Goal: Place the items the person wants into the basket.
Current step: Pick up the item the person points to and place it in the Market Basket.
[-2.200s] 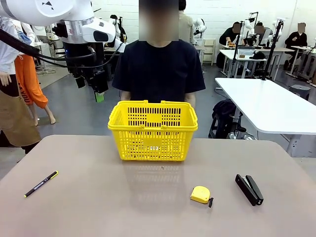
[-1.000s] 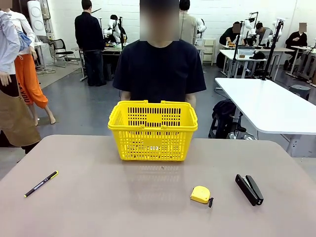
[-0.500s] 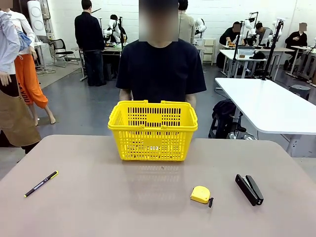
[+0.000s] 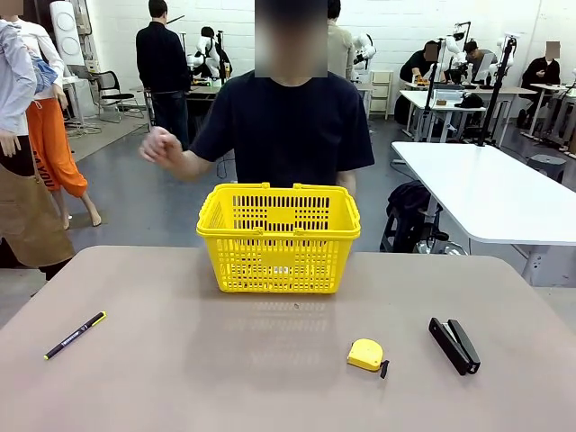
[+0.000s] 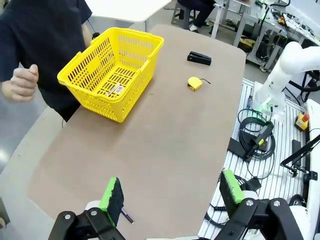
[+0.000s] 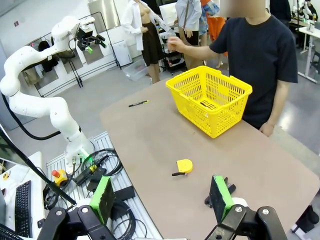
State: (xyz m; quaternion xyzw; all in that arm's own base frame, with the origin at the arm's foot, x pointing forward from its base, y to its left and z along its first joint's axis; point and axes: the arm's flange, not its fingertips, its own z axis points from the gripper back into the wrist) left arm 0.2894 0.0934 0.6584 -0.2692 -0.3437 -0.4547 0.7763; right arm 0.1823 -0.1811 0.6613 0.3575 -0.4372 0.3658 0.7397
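Raised: the person's hand (image 4: 160, 144) has come up beside the shoulder since half a second ago and is loosely closed; the pen, tape measure and stapler are lying where they were.
Left jaws: standing fully open with the green pads (image 5: 112, 192) wide apart, holding nothing, hanging high over the bench (image 5: 165, 140).
Right jaws: also standing wide open and empty, its pads (image 6: 103, 197) hanging over the bench's near edge.
Pen (image 4: 76, 335): lying flat on the bench, almost directly beneath the left jaws; the thin dark tip peeking out beside one pad is probably this pen.
Basket (image 4: 278, 236): sitting well ahead of the left jaws, toward the person, with a dark white-labelled item (image 5: 116, 89) lying on its floor.
Handling: the pen is looking light, stiff, thin and round — likely to roll or skid. Taking it across the barrel at mid-length, jaws straddling it and closing almost fully, is looking best.
Leaving alone: tape measure (image 4: 365, 354) and stapler (image 4: 454, 345) — both lying close to the right jaws.
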